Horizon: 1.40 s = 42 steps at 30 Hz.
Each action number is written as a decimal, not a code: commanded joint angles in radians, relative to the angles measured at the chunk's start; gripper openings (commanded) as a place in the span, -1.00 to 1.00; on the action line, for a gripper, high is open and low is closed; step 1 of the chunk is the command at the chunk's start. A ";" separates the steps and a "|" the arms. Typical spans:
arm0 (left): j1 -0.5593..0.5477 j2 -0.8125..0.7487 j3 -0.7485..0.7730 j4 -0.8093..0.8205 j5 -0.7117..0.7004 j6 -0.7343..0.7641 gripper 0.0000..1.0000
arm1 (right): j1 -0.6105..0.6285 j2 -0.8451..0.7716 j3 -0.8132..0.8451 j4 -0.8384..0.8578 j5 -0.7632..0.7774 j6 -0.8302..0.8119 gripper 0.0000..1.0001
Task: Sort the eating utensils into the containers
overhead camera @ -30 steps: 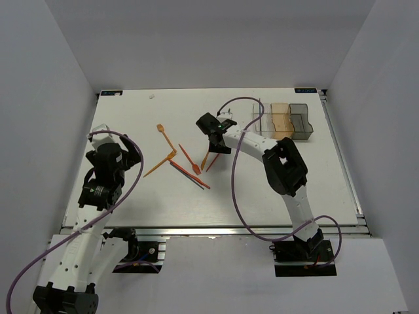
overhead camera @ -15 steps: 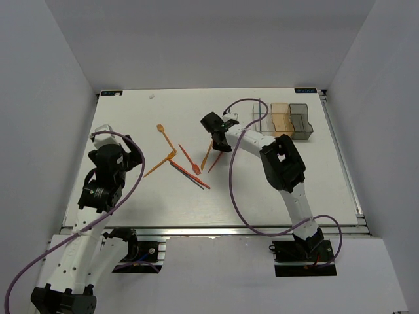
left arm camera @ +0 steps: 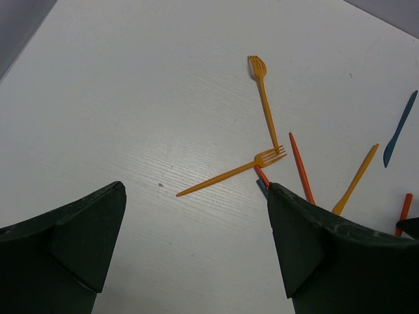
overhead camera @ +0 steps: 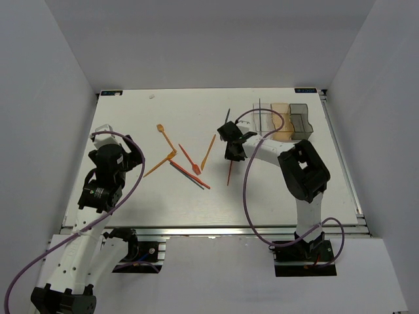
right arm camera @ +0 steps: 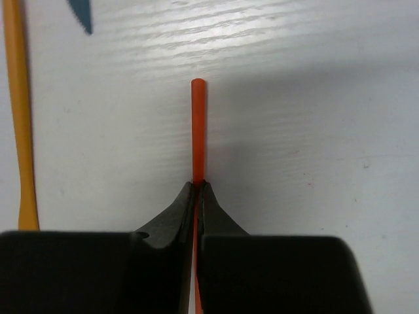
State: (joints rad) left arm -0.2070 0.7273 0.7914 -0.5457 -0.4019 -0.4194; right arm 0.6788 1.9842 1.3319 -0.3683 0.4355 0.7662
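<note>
The left pincer (left arm camera: 195, 190) is spread above the near-left bench (left arm camera: 131, 98). The right pincer (right arm camera: 196, 184) pinches a red utensil (right arm camera: 198, 118) mid-bench. Far right stand the joined clear bin (overhead camera: 262, 126), orange bin (overhead camera: 279, 112) and grey bin (overhead camera: 300, 118); contents cannot be told.

We are holding our left pincer (left arm camera: 196, 190) spread wide, arm folded, and pinching our right pincer (right arm camera: 196, 186) closed, arm outstretched.
</note>
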 commanded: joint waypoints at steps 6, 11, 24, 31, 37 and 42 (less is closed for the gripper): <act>-0.006 -0.014 -0.012 0.010 0.014 0.004 0.96 | -0.021 -0.113 0.113 0.062 -0.060 -0.473 -1.00; -0.008 -0.006 -0.012 0.010 0.012 0.004 0.96 | -0.102 -0.099 0.217 0.066 -0.086 -0.615 -1.00; -0.008 0.055 -0.006 0.004 0.003 0.005 0.96 | -0.374 0.142 0.610 0.192 -0.073 -0.798 -1.00; -0.006 0.054 -0.007 0.003 -0.018 0.005 0.96 | -0.400 0.266 0.668 0.275 -0.064 -0.823 -1.00; -0.006 0.076 -0.004 0.001 -0.015 0.005 0.96 | -0.404 0.210 0.508 0.342 -0.050 -0.794 -1.00; -0.008 0.072 -0.006 0.001 -0.017 0.004 0.96 | -0.406 0.179 0.429 0.358 -0.072 -0.772 -1.00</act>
State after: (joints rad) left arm -0.2115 0.8101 0.7803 -0.5461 -0.4076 -0.4191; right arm 0.2752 2.2330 1.7798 -0.0795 0.3641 -0.0242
